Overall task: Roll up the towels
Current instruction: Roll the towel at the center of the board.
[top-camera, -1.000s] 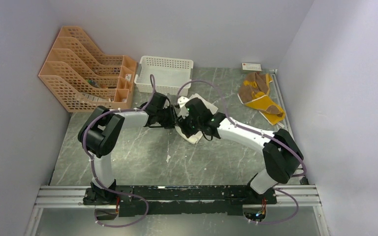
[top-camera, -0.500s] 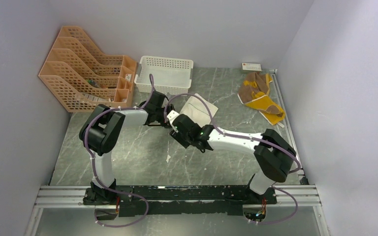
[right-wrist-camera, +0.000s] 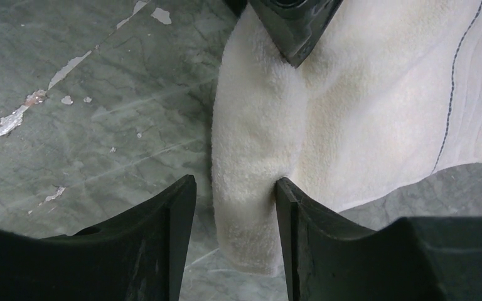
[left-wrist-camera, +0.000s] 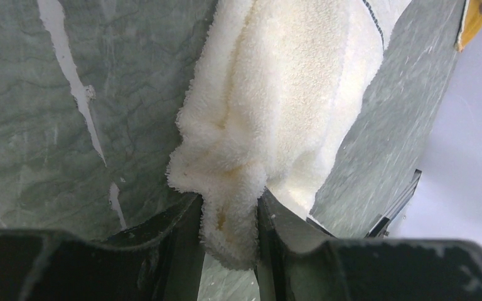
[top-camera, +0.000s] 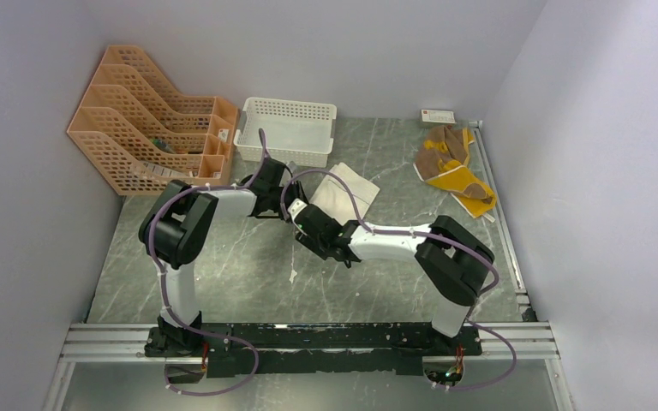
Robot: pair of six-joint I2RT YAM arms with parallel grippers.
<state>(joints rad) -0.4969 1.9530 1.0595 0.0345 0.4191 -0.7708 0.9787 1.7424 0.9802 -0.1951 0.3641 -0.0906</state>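
A: Where's the cream towel (top-camera: pixel 349 190)?
B: Mid-frame on the table (top-camera: pixel 240 265), fluffy and partly rolled. From the left wrist, the roll points upper right. The left tool (left-wrist-camera: pixel 229 216) pinches its end; the right tool (right-wrist-camera: pixel 235 191) straddles it, unclenched.

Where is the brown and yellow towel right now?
Top view: the brown and yellow towel lies unrolled at the table's far right edge, just in front of a small white box.

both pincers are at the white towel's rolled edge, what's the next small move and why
Probably close the right pincer on the roll. The left pincer pinches one end of the white towel, while the right only straddles the rolled edge, a gap at one finger, and most of the towel lies flat.
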